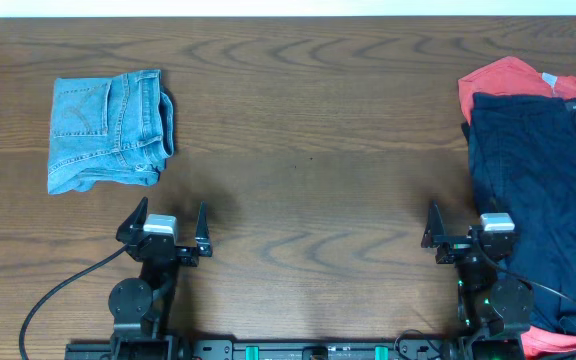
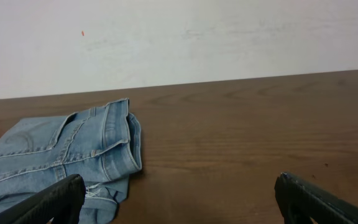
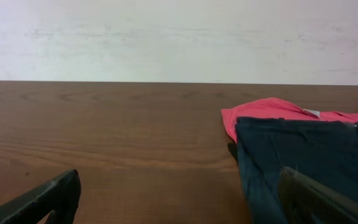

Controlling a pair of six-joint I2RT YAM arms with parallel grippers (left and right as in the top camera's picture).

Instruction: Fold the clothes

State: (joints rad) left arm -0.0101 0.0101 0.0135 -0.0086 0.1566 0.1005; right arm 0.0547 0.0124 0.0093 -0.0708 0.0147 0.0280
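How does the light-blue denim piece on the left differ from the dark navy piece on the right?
The light-blue denim garment is folded into a compact bundle; the dark navy garment lies spread out. The denim garment sits alone, while the navy garment lies on a coral-red garment. The navy garment covers more table than the denim garment. Both rest on the wooden table.
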